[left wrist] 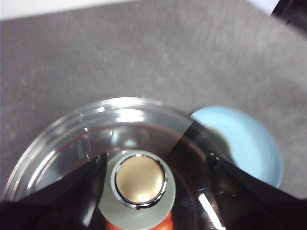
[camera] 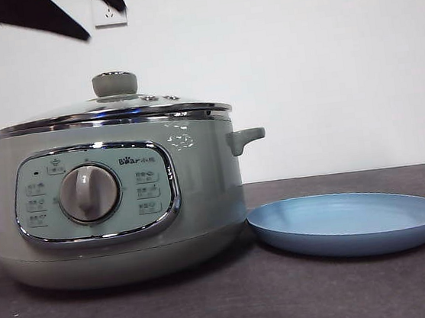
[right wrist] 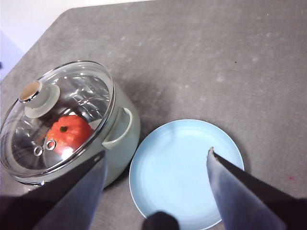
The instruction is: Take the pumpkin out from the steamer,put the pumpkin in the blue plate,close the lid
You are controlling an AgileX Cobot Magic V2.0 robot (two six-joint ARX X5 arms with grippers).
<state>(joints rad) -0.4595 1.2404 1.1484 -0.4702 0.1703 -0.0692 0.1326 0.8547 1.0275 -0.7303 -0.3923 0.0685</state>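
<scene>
Fingers of the left gripper (left wrist: 156,165) stand wide apart, one on each side of the knob (left wrist: 140,184) of the lid (left wrist: 96,129), poised directly above it but not yet touching it. In the front view two dark tips at the upper left corner, above the steamer (camera: 118,208), are most likely these fingers; they sit well clear of the knob.

The lid is seated on the steamer's chrome rim. Through the glass, the right wrist view shows the pumpkin (right wrist: 69,132) inside the pot, upright with its green stem up (only an orange edge peeks from under the knob in the left wrist view). The blue plate (right wrist: 184,167) lies bare on the grey surface (right wrist: 216,57) just beside the steamer, on the side away from the left arm's approach.

The right gripper (right wrist: 156,160) also has its fingers spread, holding nothing, and hangs high up, well away from the steamer's side handle.

The relation that governs the coming move: the knob lies straight down from the left fingers and centred between them, so a vertical descent and a closing should suffice. The left arm is clearly the nearer to the lid; the right is better placed to fetch the pumpkin once the pot is uncovered. No step of the task appears completed.
</scene>
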